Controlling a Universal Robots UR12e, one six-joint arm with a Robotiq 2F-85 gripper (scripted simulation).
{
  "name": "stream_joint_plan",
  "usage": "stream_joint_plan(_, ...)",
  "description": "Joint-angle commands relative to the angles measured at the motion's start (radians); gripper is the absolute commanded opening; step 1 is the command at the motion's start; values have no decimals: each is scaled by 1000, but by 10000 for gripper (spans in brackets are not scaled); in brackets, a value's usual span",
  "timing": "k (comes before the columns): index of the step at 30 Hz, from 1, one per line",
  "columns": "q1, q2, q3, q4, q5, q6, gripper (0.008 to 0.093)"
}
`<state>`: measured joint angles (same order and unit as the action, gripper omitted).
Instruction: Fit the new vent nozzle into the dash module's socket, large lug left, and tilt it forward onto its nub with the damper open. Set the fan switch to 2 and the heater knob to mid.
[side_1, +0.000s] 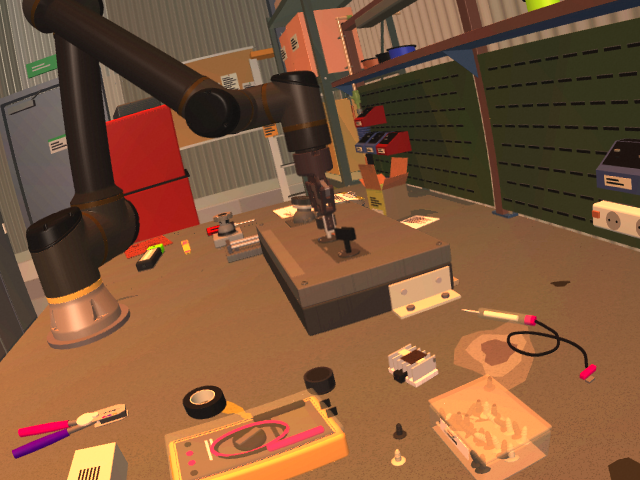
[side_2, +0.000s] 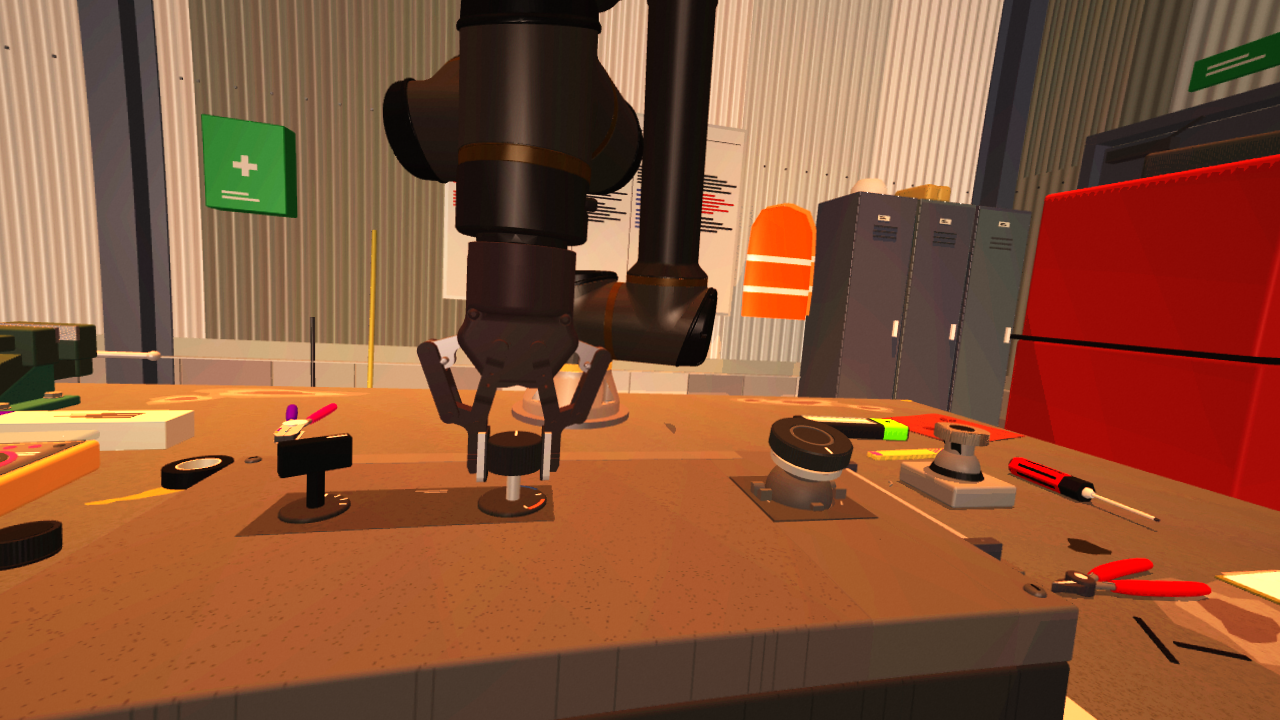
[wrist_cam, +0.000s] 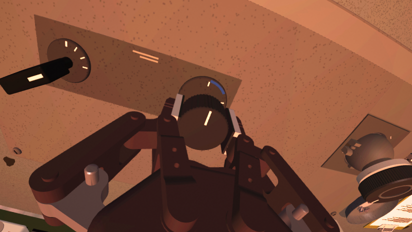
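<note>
On the dash module (side_1: 356, 263) in the middle of the bench, a dark panel carries the two controls. The black round heater knob (side_2: 512, 452) stands on a short metal stem, and my gripper (side_2: 512, 455) (wrist_cam: 205, 121) is clamped around it from above. The knob's white pointer line (wrist_cam: 208, 118) lies close to a white tick beside a blue arc on the dial. The T-shaped fan switch (side_2: 313, 457) (wrist_cam: 34, 75) stands left of the knob on its own ticked dial. The vent nozzle (side_2: 803, 461) (wrist_cam: 374, 164) sits tilted in its socket at the module's right.
The red tool cabinet (side_2: 1155, 322) stands beyond the bench's right side. A spare nozzle on a plate (side_2: 956, 461), a red screwdriver (side_2: 1065, 484) and red pliers (side_2: 1132, 582) lie to the right of the module. Tape (side_1: 204, 402) and a multimeter (side_1: 258, 444) lie toward the bench's front edge.
</note>
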<state>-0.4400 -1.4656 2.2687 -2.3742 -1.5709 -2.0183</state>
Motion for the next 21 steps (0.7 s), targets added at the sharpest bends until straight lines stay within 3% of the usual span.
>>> stream_joint_plan(1, 0, 0, -1, -1, 0, 0, 80)
stream_joint_plan(21, 0, 0, -1, -1, 0, 49, 80)
